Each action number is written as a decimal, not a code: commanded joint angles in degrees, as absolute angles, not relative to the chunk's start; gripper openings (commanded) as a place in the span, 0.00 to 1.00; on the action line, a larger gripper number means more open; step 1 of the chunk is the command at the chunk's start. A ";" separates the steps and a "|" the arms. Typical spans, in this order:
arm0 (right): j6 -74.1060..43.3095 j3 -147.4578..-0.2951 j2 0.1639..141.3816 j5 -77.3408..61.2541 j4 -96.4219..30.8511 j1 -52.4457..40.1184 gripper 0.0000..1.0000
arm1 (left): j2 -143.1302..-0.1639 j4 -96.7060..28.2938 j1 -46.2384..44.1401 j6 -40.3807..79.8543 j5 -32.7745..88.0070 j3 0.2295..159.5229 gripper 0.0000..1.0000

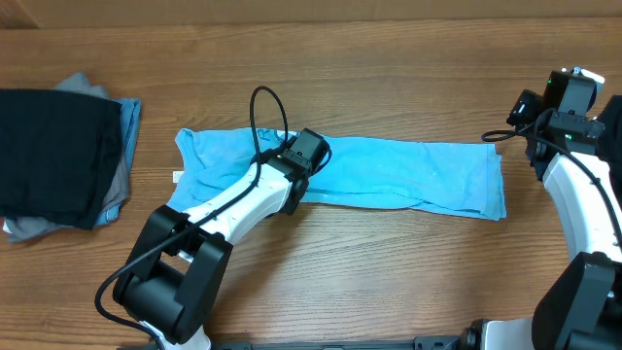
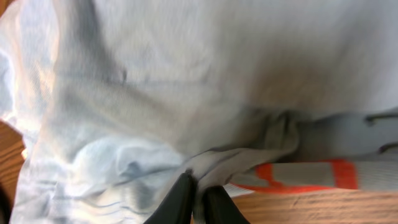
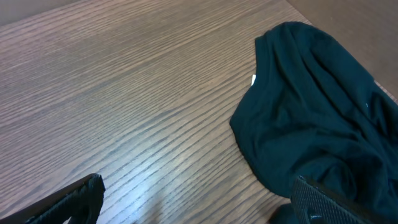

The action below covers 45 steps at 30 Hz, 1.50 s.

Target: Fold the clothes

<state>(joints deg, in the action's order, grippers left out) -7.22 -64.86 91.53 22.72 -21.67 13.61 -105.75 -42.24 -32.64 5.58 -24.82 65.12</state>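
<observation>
Sky-blue shirt (image 1: 408, 175) lies as a long strip, axis L–R across the tabletop (image 1: 389, 282). Left hand (image 2: 198, 188) is clenched on its near edge, left of centre. Right hand (image 3: 199, 205) hangs released, near the strip's right end. Red-bordered print (image 2: 292, 186) by the pinch is prob. lettering, unreadable.

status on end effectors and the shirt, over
Left end effector shut on light sky-blue cotton T-shirt. Right end effector open, holding nothing. Black-and-grey shirt pile lies apart.
</observation>
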 commanded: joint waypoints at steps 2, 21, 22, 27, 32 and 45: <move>-7.07 -65.21 91.15 22.87 -21.34 13.58 1.00 | -104.44 -45.15 -33.01 5.58 -27.24 66.17 0.12; -7.07 -65.21 91.15 22.87 -21.34 13.58 1.00 | -104.44 -44.93 -33.01 7.35 -31.99 69.56 0.06; -7.07 -65.21 91.15 22.87 -21.34 13.58 1.00 | -104.44 -44.42 -33.01 7.35 -31.99 69.69 0.05; -7.07 -65.21 91.15 22.87 -21.34 13.58 1.00 | -104.44 -42.33 -33.01 9.54 -31.92 69.69 0.04; -7.07 -65.21 91.15 22.87 -21.34 13.58 1.00 | -104.64 -40.58 -33.01 11.88 -25.21 69.52 0.04; -7.07 -65.21 91.15 22.87 -21.34 13.58 1.00 | -104.71 -42.52 -33.15 12.49 -22.33 68.66 0.04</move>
<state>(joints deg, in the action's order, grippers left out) -7.25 -64.86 91.53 22.70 -21.69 13.61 -105.75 -42.41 -32.64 11.03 -23.31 68.53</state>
